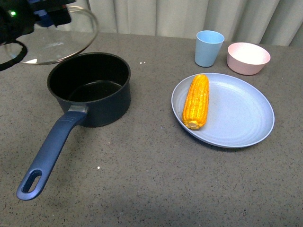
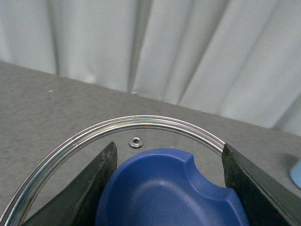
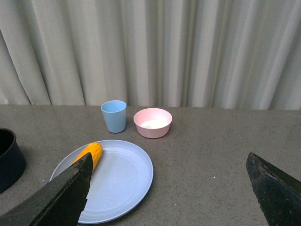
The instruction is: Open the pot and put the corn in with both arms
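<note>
- The grey speckled table (image 1: 151, 189) carries everything, with a pale curtain behind it.
- The dark blue pot (image 1: 109, 111) stands open on the robot's left. Its black inside looks empty, and its long handle (image 1: 52, 151) points toward the robot.
- The light blue plate (image 1: 236, 118) sits on the right, well apart from the pot.
- The glass lid (image 1: 71, 42) hangs tilted in the air above and behind the pot's far-left rim, not touching it. It is likely fragile and slick at the edge, so the blue knob (image 2: 174, 193) is the sound place to hold it.
- The left gripper (image 2: 169, 148) has a finger on either side of that knob and appears clamped on it, carrying the lid.
- The right gripper (image 3: 169, 157) has its fingers spread wide with nothing between them. It hovers above the table on the near side of the plate and does not show in the front view.
- The corn cob (image 1: 196, 101) lies on the left part of the plate, lengthwise away from the robot.
  - It is probably stiff and fairly light, and its round shape would let it roll.
  - Its bumpy kernels should give the pads some purchase.
  - The best hold is likely across its middle, with the fingers closing on its narrow width.
- The pink bowl (image 1: 248, 57) stands beyond the plate.
- The pale blue cup (image 1: 209, 47) stands just beside the bowl, on its left.
</note>
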